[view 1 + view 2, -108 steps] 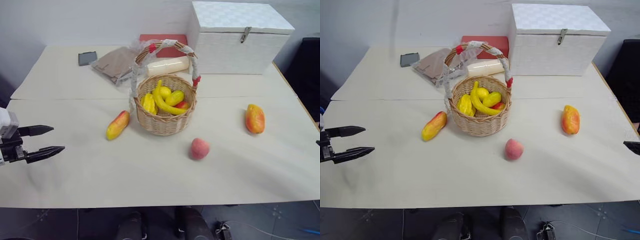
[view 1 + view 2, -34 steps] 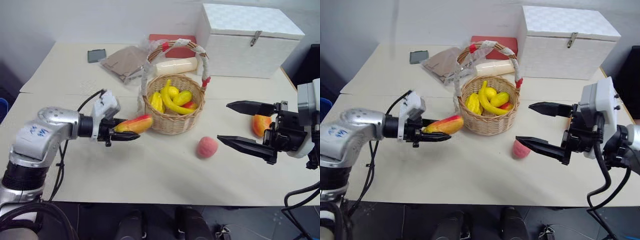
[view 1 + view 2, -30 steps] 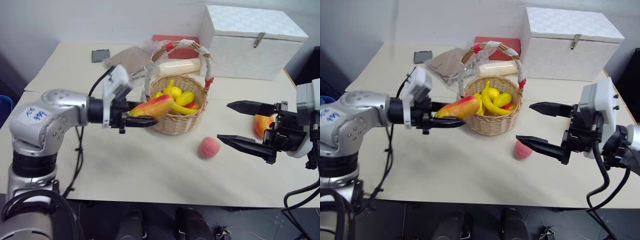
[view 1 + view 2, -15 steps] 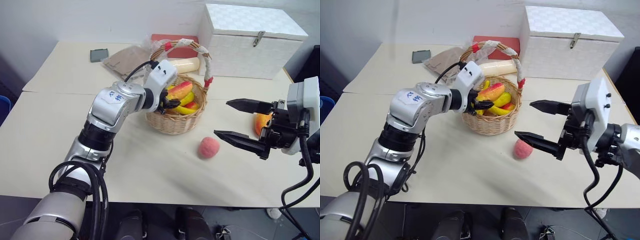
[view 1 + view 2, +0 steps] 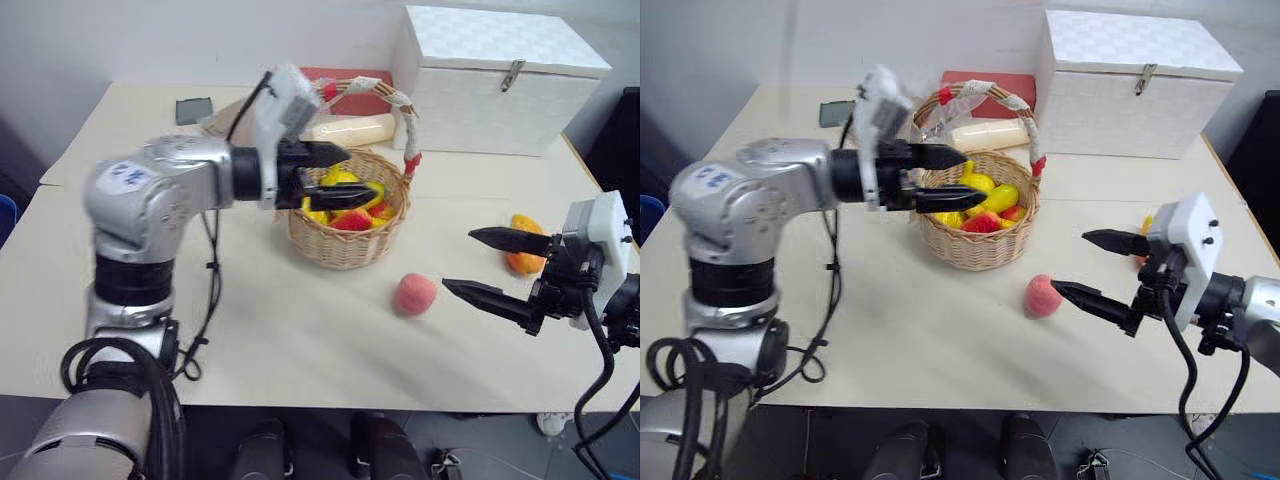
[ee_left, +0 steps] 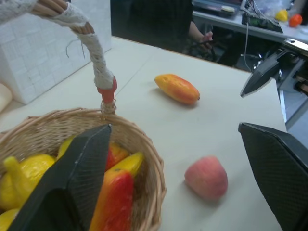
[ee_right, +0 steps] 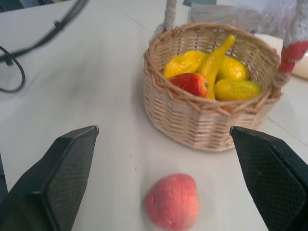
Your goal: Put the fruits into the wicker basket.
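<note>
My left gripper had carried one mango into the wicker basket and let go, while the peach and far-right mango waited before my right gripper, jaws wide and empty.

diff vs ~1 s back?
Left tool carried the mango over the wicker basket, let go; it now lies inside, tool open above. Right tool stays open near the peach. Peach and second mango unmoved on the table.
</note>
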`<state>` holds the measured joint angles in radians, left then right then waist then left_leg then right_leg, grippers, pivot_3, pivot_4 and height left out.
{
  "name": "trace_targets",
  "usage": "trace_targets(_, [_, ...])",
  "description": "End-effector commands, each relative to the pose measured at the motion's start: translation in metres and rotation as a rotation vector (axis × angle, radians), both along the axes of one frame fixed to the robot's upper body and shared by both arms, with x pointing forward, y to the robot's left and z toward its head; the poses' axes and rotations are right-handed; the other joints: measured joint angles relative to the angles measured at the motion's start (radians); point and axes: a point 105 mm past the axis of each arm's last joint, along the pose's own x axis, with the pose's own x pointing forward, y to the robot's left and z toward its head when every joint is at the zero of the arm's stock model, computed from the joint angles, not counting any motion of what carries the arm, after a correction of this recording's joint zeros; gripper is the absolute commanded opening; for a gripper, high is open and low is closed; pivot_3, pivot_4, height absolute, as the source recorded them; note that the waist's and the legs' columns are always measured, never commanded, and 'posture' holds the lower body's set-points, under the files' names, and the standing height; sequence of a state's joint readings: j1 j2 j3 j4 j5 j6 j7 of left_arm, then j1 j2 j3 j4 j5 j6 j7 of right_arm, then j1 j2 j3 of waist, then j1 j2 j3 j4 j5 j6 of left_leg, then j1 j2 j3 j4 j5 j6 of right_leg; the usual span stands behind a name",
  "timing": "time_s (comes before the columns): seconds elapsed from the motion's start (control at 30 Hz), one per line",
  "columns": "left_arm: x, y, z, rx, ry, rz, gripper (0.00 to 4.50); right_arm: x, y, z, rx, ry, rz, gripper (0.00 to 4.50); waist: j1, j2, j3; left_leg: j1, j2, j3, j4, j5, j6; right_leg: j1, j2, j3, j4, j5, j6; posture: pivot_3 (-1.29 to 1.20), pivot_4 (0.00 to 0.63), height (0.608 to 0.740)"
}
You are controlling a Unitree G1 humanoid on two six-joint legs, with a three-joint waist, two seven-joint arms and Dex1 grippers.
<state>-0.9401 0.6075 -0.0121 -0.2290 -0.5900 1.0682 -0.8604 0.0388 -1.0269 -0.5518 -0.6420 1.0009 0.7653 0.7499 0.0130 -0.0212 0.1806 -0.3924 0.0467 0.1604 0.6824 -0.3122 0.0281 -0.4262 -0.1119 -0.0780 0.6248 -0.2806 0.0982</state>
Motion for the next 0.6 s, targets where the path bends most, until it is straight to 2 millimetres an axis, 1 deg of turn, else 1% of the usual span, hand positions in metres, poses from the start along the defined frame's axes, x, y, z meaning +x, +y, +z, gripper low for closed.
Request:
trace_targets(0.03, [-0.026,0.036,-0.013,0.101,-0.051,-0.105,4.43,-0.005,-0.019,-0.001,0.025,0.025,-0.045,4.5,-0.004,0.0,0.0,0.0,0.0,0.0,0.0,0.0,0.0,0.0,0.0,0.0,0.0,0.0,0.0,0.0,0.15,0.74])
trace_targets(0.1, [-0.031,0.06,-0.032,0.215,-0.048,-0.103,4.43,-0.013,-0.024,-0.009,0.042,0.085,-0.043,4.5,-0.005,0.0,0.0,0.0,0.0,0.001,0.0,0.0,0.0,0.0,0.0,0.0,0.0,0.0,-0.001,0.0,0.15,0.74])
trace_targets(0.13, [-0.032,0.069,-0.039,0.258,-0.046,-0.101,4.43,-0.016,-0.025,-0.013,0.04,0.1,-0.037,4.5,-0.004,0.0,0.0,0.0,0.0,0.0,0.0,0.0,0.0,0.0,0.0,0.0,0.0,0.0,-0.001,0.0,0.15,0.74])
trace_targets(0.17, [-0.034,0.074,-0.043,0.283,-0.045,-0.103,4.43,-0.018,-0.026,-0.015,0.036,0.105,-0.033,4.5,0.002,0.0,0.0,0.0,0.0,0.0,0.0,-0.001,0.0,0.0,0.0,0.0,-0.001,-0.001,-0.001,0.0,0.15,0.74])
trace_targets(0.2, [-0.031,0.081,-0.047,0.298,-0.049,-0.08,4.43,-0.018,-0.027,-0.022,0.036,0.109,-0.053,4.5,0.009,0.0,0.0,0.0,0.0,0.0,0.0,-0.001,0.0,0.001,0.0,-0.001,-0.001,-0.001,-0.001,0.0,0.15,0.74])
trace_targets(0.27, [-0.024,0.087,-0.051,0.29,-0.08,-0.047,4.43,-0.013,-0.028,-0.038,0.041,0.102,-0.102,4.5,0.016,-0.001,0.0,0.0,-0.001,-0.002,0.0,-0.003,0.002,0.002,-0.001,-0.001,-0.003,0.0,-0.001,0.0,0.15,0.74])
trace_targets(0.33, [-0.024,0.083,-0.053,0.282,-0.107,-0.07,4.43,-0.004,-0.027,-0.049,0.055,0.081,-0.147,4.5,0.015,-0.001,0.0,0.001,-0.001,-0.003,0.0,-0.003,0.002,0.004,-0.002,-0.002,-0.004,0.0,-0.001,0.0,0.15,0.74])
trace_targets(0.47, [-0.031,0.066,-0.052,0.216,-0.13,-0.154,4.43,0.023,-0.019,-0.06,0.121,-0.003,-0.224,4.5,0.007,-0.001,0.0,0.0,-0.001,-0.001,0.0,-0.004,0.002,0.002,-0.003,-0.001,-0.003,0.0,-0.001,0.0,0.15,0.74])
trace_targets(0.6, [-0.034,0.054,-0.047,0.179,-0.137,-0.206,4.43,0.04,-0.006,-0.073,0.169,0.007,-0.221,4.5,-0.002,0.0,0.0,0.0,0.0,0.0,0.0,-0.003,0.0,0.001,0.0,-0.001,0.0,-0.001,-0.002,0.0,0.15,0.74])
